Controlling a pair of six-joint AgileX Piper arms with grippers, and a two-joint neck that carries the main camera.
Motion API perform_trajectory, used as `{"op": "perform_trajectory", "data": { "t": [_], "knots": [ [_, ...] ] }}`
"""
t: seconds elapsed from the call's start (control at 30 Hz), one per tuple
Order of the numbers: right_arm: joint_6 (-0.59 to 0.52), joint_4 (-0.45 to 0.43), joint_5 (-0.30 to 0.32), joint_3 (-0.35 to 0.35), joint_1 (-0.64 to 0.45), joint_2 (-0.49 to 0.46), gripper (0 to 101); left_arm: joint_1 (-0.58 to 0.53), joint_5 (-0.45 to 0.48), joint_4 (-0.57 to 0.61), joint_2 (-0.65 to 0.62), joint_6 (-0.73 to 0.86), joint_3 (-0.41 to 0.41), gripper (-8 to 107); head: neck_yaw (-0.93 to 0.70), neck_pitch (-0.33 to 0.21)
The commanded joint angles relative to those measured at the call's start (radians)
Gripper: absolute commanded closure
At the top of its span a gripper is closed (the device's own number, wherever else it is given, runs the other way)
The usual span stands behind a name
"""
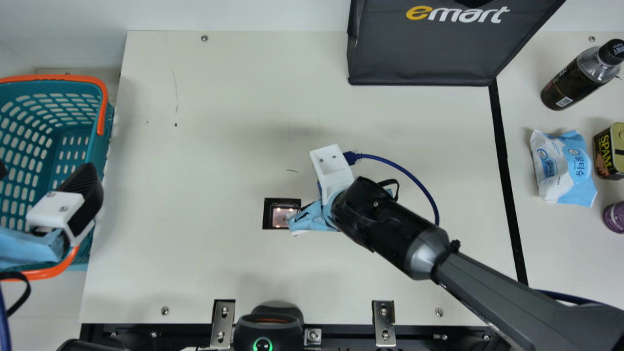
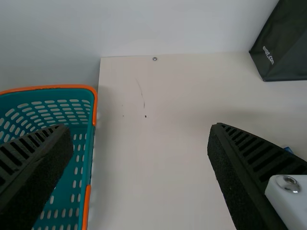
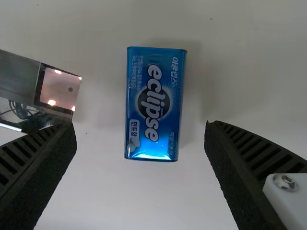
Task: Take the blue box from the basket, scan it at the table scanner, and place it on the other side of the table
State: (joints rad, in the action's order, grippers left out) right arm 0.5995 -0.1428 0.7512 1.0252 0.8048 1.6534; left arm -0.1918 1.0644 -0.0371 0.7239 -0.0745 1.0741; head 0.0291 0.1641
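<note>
Teal and orange, the basket (image 1: 104, 151) stood at the far left of the main view, with the left claw (image 1: 46, 170) over it, released, its two black ribbed fingers wide apart. The cream worktop (image 1: 204, 156) began just right of that claw and ran on past the right claw (image 1: 333, 168). Between the two claws, well apart from the left one and just beside the right one, the scanner (image 1: 282, 214) sat in the worktop, its black-framed window lit by small lights. Left of the right claw and nearer the robot, a black device (image 1: 263, 331) with a green ring of light stood at the worktop's edge. The right claw was released too, and in its wrist view the blue box (image 3: 153, 103) lay flat on the worktop, printed face up, in line with the gap between the fingers and touching neither. A blue cable (image 1: 404, 170) curved away from the right claw's white mount. Beyond that claw, to its right, stood a black bag (image 1: 419, 53). Farther right, past a black strip (image 1: 504, 161), were a dark bottle (image 1: 577, 80), a blue and white packet (image 1: 563, 168), a black and yellow can (image 1: 607, 151) and a purple container (image 1: 615, 217).
</note>
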Motion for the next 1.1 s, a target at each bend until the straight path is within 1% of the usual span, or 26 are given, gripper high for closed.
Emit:
{"op": "perform_trajectory", "data": {
  "t": [0.0, 0.47, 0.93, 0.97, 1.07],
  "knots": [
    [-0.001, 0.003, -0.002, 0.0, -0.002, 0.004, 6, 0.0, 0.0, 0.0, 0.0, 0.0, 0.0, 9, -0.002, -0.026],
    [-0.013, 0.016, -0.013, -0.004, -0.018, 0.031, 6, 0.0, 0.0, 0.0, 0.0, 0.0, 0.0, 9, -0.002, -0.026],
    [-0.002, -0.006, 0.019, 0.006, -0.013, 0.039, 100, 0.0, 0.0, 0.0, 0.0, 0.0, 0.0, 9, -0.002, -0.026],
    [-0.001, -0.007, 0.022, 0.007, -0.012, 0.039, 101, 0.0, 0.0, 0.0, 0.0, 0.0, 0.0, 9, -0.002, -0.026],
    [0.004, -0.012, 0.034, 0.012, -0.009, 0.033, 101, 0.0, 0.0, 0.0, 0.0, 0.0, 0.0, 9, -0.002, -0.026]
  ]
}}
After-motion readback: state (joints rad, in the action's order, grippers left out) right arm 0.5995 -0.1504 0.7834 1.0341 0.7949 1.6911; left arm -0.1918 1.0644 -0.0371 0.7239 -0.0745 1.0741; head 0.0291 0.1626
